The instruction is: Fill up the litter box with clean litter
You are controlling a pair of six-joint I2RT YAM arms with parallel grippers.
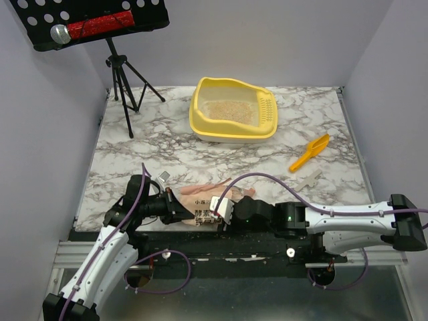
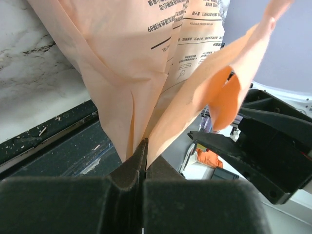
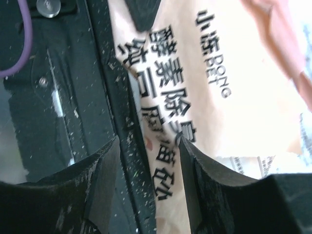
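Note:
The yellow litter box (image 1: 200, 124) stands at the back middle of the marble table, with pale beige clean litter (image 1: 227, 110) inside it. A tan-pink bag (image 1: 204, 200) with Chinese text lies at the table's near edge between both grippers. My left gripper (image 1: 184, 210) is shut on a fold of the bag (image 2: 126, 73); in the left wrist view its pads (image 2: 131, 168) pinch the thin plastic. My right gripper (image 1: 221, 212) is open, and in the right wrist view (image 3: 148, 141) its fingers straddle the printed bag edge (image 3: 219, 112) without closing on it.
A yellow-orange scoop (image 1: 309, 154) lies right of the box. A small white piece (image 1: 311, 177) lies near it. A black tripod stand (image 1: 124, 73) is at the back left. A grit-speckled black rail (image 3: 102, 97) runs along the near edge.

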